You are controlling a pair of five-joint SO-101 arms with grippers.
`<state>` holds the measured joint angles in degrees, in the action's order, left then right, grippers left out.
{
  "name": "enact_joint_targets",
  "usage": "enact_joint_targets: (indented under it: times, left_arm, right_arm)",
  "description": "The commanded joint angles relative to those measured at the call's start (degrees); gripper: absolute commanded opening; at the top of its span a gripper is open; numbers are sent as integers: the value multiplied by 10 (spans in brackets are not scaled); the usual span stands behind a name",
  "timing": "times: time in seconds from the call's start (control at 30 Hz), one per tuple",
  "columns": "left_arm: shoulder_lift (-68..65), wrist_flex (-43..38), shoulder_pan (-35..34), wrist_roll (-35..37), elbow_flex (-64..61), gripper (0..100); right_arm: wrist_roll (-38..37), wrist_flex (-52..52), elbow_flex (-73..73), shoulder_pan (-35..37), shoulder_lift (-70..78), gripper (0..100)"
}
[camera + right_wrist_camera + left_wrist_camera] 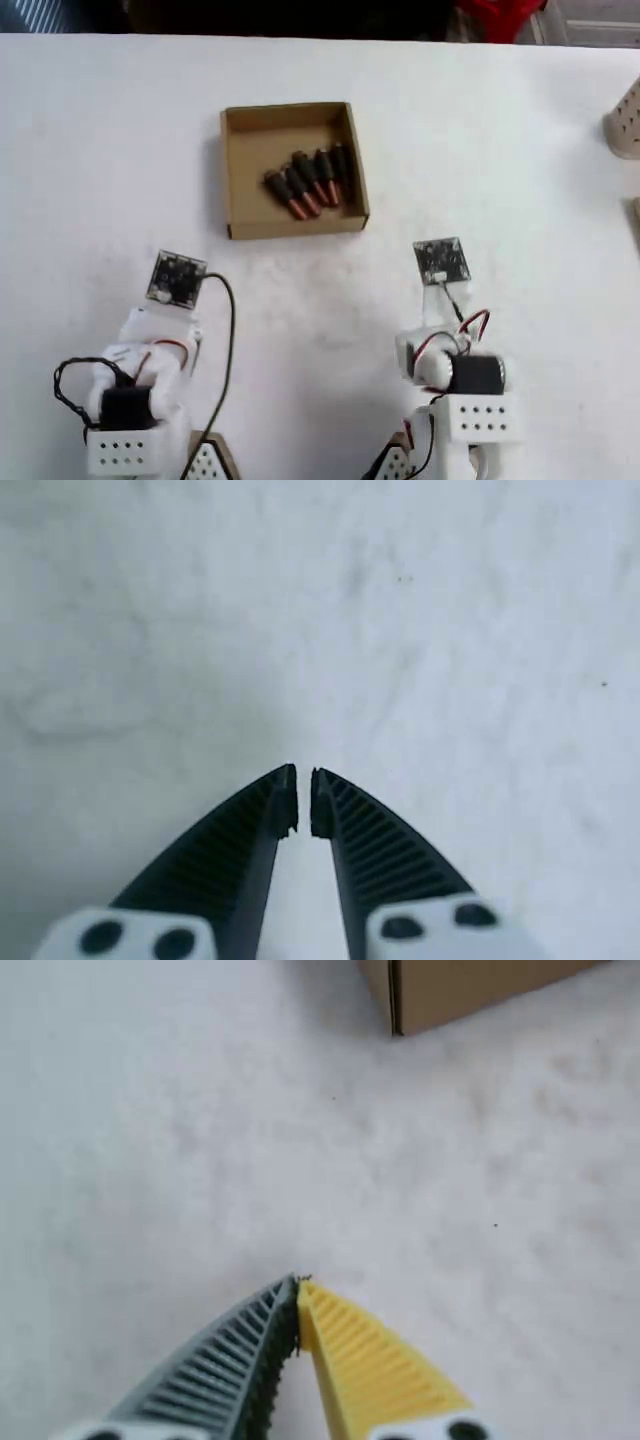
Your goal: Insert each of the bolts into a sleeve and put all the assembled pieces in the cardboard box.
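A cardboard box (240, 170) sits on the white table, and several assembled pieces (307, 181), dark sleeves with copper bolt tips, lie side by side inside it. One corner of the box (470, 990) appears in the left wrist view. My left gripper (298, 1285), one finger grey and one yellow, is shut with nothing in it, low over bare table short of the box. My right gripper (302, 780), with black fingers, is slightly open and holds nothing, above bare table. In the high view both arms (140, 390) (460, 380) rest near the front edge.
A beige perforated object (625, 125) stands at the table's right edge. Cables (225, 340) loop from the left arm. White tabletop (120, 150) stretches around the box on all sides.
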<state>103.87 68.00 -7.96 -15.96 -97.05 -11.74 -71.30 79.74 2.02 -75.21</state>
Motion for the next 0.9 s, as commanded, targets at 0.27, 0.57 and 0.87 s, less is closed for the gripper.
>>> enact_joint_targets:
  times: [0.27, 0.57, 0.87]
  left_arm:
    - [3, 3, -2, -4, 1, 23]
    - [3, 3, -2, -4, 1, 23]
    - [3, 3, -2, -4, 1, 23]
  right_arm:
    - [-7, -18, 120, -5, -232, 20]
    - [-4, -15, 171, -5, -279, 20]
    - [-4, -15, 171, -4, -280, 20]
